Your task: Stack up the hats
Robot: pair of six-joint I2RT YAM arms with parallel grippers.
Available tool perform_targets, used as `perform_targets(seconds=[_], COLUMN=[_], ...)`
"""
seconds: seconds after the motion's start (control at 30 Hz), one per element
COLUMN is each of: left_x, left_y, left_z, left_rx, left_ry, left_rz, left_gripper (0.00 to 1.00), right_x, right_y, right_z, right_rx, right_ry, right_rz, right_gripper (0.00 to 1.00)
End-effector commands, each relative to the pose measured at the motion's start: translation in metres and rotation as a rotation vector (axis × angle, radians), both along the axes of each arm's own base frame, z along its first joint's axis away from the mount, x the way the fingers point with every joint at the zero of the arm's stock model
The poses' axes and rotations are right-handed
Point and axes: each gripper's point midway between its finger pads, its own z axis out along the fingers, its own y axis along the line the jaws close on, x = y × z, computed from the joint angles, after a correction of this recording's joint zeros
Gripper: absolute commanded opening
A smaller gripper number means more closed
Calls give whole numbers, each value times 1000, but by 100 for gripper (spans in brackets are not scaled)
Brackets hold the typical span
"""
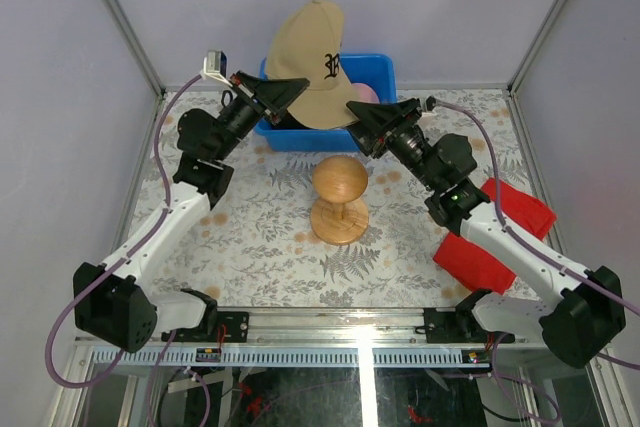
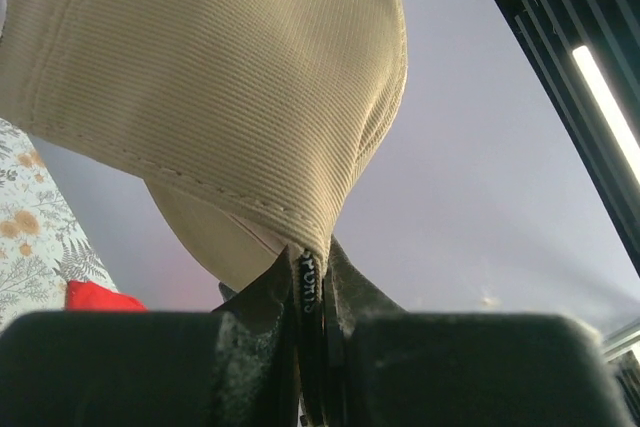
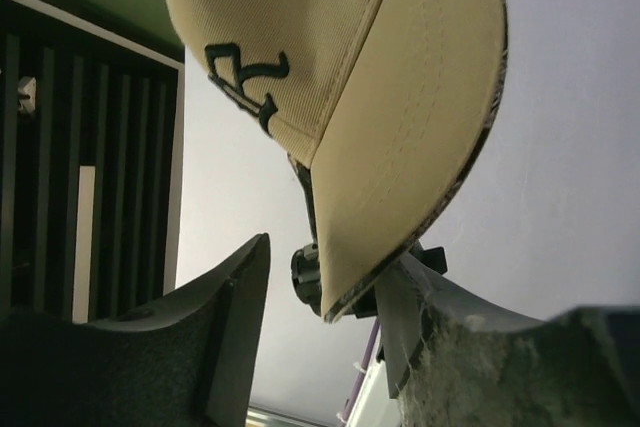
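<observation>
left arm [image 1: 165, 222] stretched toward 1 o'clock | left gripper [image 1: 290, 93] pinched tight on tan cap [image 1: 308, 47] rim | right arm [image 1: 512, 239] stretched toward 11 o'clock | right gripper [image 1: 358, 113] jaws apart astride brim

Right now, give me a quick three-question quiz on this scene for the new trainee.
1. True or false: the left tool is shut on the back edge of the tan cap.
2. Where is the cap's brim? A) between the parted fingers of the right tool; B) pinched in the left tool; C) nowhere near either tool.
3. Short answer: what colour is the bin behind the raised cap?
Key: 1 true; 2 A; 3 blue.
</observation>
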Motion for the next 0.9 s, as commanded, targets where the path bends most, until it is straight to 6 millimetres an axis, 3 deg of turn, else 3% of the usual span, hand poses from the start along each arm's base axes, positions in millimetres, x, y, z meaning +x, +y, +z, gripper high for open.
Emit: perform_targets(seconds=[0.0,0.13,0.23,0.27,0.3,0.33,0.37,0.47,0.6,0.7,0.77,0.87], left_x=[-21,-25,-29,-28,-27,-26,-24,-19,-27,-33,-31,-21], left_y=[5,8,8,10,13,18,26,70,129,159,172,169], left_z=[26,23,18,15,12,8,4,-8,-28,-47,-77,-107], left_rx=[-67,-65,-49,-26,12,54,92,160,202,238,302,379], left_ry=[-99,-94,-74,-58,-57,-45,-30,45,172,301,444,545], left_rz=[-3,3,3,18,46,82,125,313,537,671,722,674], left_gripper=[0,0,0,1,11,30,42,67,76,77,77,79], right_x=[-3,2,6,6,6,7,5,2,-3,-9,-14,-19], right_y=[-1,-3,-8,-10,-12,-14,-13,-12,-10,-4,-2,0], right_z=[43,47,45,43,41,38,36,21,-2,-20,-30,-44], right_rx=[78,49,7,-9,-33,-70,-110,-183,-225,-245,-246,-230], right_ry=[-107,-129,-140,-138,-132,-128,-128,-91,-44,-3,19,57], right_rz=[18,1,-1,2,5,7,23,79,165,247,293,338], right_gripper=[46,29,1,0,0,0,0,0,0,0,0,0])
